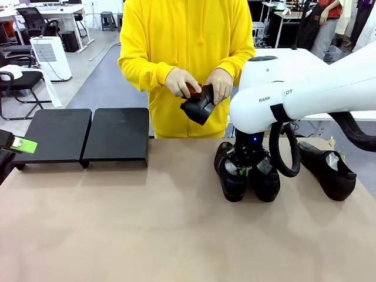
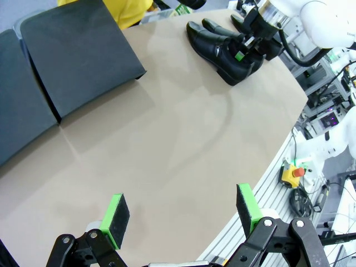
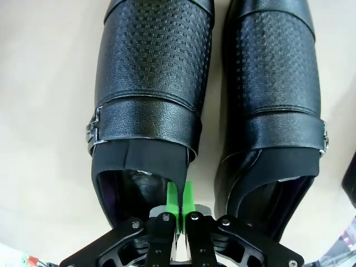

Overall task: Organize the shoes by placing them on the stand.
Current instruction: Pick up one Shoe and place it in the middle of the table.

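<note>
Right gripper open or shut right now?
Shut. The right gripper has its green pads pressed together, pinching the collar wall of one shoe.

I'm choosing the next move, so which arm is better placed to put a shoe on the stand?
Right, likely. The right gripper is shut on the collar of one shoe, while the left gripper hangs open over bare table, far from it.

shoes (image 3: pixel 153 61): black leather, grid-embossed vamp, smooth semi-gloss strap, metal buckle (image 3: pixel 93 130) on strap. stand (image 1: pixel 117 135), left of shoes: matt black panels. surface (image 1: pixel 147 223) under shoes: smooth matt tan. right claw (image 3: pixel 179 192) at shoes: green matt pads (image 3: pixel 172 196).
</note>
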`<state>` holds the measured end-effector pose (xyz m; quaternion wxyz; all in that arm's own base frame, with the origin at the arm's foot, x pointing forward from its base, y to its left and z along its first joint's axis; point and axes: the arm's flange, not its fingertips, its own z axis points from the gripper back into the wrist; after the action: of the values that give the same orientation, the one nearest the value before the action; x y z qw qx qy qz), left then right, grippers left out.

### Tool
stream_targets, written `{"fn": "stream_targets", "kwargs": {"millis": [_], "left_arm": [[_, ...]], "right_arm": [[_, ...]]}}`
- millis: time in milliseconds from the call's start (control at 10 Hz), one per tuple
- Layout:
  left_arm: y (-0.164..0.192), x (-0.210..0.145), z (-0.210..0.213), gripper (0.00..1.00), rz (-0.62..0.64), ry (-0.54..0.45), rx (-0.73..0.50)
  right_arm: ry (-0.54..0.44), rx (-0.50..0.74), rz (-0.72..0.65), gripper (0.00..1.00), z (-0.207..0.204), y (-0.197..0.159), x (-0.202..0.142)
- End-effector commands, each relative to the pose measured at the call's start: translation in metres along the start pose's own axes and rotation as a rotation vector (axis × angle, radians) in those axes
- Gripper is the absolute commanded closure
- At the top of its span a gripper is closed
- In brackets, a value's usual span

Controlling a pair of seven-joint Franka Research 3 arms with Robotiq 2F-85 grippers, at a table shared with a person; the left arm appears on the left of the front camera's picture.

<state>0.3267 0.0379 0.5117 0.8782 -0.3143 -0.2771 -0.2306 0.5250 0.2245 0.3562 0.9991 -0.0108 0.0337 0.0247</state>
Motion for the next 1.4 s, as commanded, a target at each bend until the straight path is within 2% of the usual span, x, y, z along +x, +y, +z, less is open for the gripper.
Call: {"fn": "stream_targets", "kwargs": {"millis": [0, 200, 400, 500, 700, 800, 1200, 1300], "left_arm": [[0.001, 0.0, 0.0, 0.0, -0.015, -0.008, -0.014], [0.001, 0.0, 0.0, 0.0, -0.015, -0.008, -0.014], [0.001, 0.0, 0.0, 0.0, -0.015, -0.008, -0.014], [0.001, 0.0, 0.0, 0.0, -0.015, -0.008, -0.014], [0.001, 0.0, 0.0, 0.0, -0.015, -0.008, -0.014], [0.001, 0.0, 0.0, 0.0, -0.015, -0.008, -0.014], [0.001, 0.0, 0.0, 0.0, -0.015, -0.008, -0.014], [0.001, 0.0, 0.0, 0.0, -0.015, -0.008, -0.014]], "right_arm": [[0.026, -0.04, -0.023, 1.0, -0.007, 0.011, 0.008], [-0.032, -0.011, -0.055, 1.0, 0.02, 0.013, -0.008], [-0.174, 0.019, -0.059, 1.0, 0.082, 0.014, -0.055], [-0.212, 0.04, -0.045, 1.0, 0.105, 0.016, -0.081], [-0.161, 0.059, 0.021, 1.0, 0.125, 0.023, -0.119], [-0.184, 0.034, -0.013, 1.0, 0.113, 0.023, -0.071], [-0.184, 0.034, -0.013, 1.0, 0.113, 0.023, -0.071], [-0.157, 0.033, -0.024, 1.0, 0.101, 0.019, -0.078]]}}
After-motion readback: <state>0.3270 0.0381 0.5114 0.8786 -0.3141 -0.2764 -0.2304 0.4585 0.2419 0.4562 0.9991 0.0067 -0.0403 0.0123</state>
